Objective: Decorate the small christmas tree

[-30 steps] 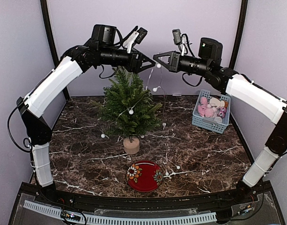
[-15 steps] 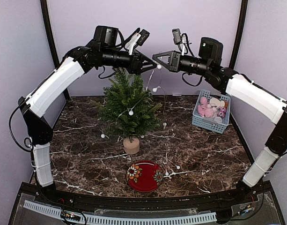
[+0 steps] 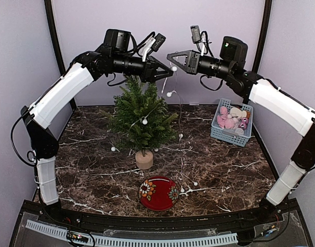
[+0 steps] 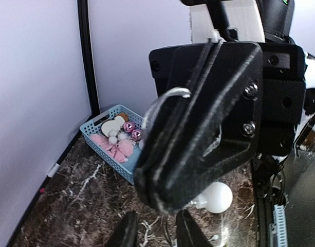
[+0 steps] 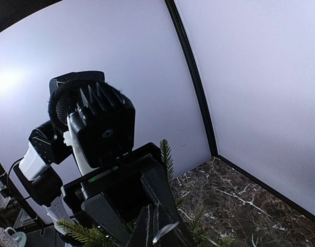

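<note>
The small christmas tree [image 3: 142, 116] stands on its light-wood stump left of centre. A thin wire string of white ball lights [image 3: 169, 94] is draped over it and runs up to the grippers. Both grippers meet tip to tip above the treetop. My right gripper [image 3: 171, 55] is shut on the wire; the right wrist view [image 5: 156, 229] shows a wire loop between its tips. My left gripper [image 3: 164, 73] is open, its fingers apart either side of the wire, just below the right gripper's tips [image 4: 157, 234]. One white ball [image 4: 216, 197] hangs just below the right gripper.
A blue basket [image 3: 232, 122] of pink, white and purple ornaments stands at the right rear. A red flowered plate [image 3: 159, 193] lies near the front. More of the light string trails over the marble table [image 3: 196, 183]. Walls close in on three sides.
My right gripper has lifted slightly and moved a little left with the wire. My left gripper has edged right, closer to it. The tree has not moved.
</note>
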`<state>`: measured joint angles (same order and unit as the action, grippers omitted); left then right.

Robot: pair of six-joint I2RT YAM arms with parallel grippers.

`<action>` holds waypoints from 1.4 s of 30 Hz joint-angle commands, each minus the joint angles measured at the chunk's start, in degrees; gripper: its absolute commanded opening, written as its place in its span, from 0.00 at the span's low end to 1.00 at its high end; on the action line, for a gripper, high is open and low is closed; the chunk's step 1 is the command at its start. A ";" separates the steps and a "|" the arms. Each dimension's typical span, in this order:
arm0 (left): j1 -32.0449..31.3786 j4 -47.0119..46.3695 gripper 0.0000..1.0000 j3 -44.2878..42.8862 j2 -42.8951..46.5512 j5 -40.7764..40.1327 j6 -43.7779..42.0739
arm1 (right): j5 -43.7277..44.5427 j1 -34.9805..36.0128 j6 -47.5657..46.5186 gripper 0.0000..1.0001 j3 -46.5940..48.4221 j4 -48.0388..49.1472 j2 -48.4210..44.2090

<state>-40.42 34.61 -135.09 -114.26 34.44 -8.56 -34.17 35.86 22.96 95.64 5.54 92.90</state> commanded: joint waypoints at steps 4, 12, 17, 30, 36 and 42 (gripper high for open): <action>-0.44 0.20 0.01 -1.56 0.42 1.73 -0.38 | 1.22 0.72 0.37 0.00 0.43 2.30 -0.59; -0.44 -4.21 0.00 0.34 3.21 -2.18 0.74 | 12.68 -0.10 -0.19 0.73 -15.72 1.25 -11.00; -0.44 -4.02 0.00 1.10 4.11 -2.98 0.45 | 22.78 -0.68 2.56 0.93 -31.74 0.94 -21.28; -0.36 -3.28 0.00 3.02 5.54 -4.11 -0.27 | 27.62 8.13 12.74 0.74 -59.02 5.04 -17.90; -0.44 -3.13 0.00 3.08 5.71 -4.31 -0.36 | 25.86 11.30 12.74 0.69 -56.91 8.86 -8.05; -0.44 -2.81 0.00 3.16 5.88 -4.66 -0.65 | 26.26 12.70 12.01 0.62 -53.79 9.20 -0.31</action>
<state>-40.64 32.25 -132.57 -112.25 30.17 -8.38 -8.08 47.53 35.09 39.48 11.00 89.95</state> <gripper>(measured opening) 0.018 0.630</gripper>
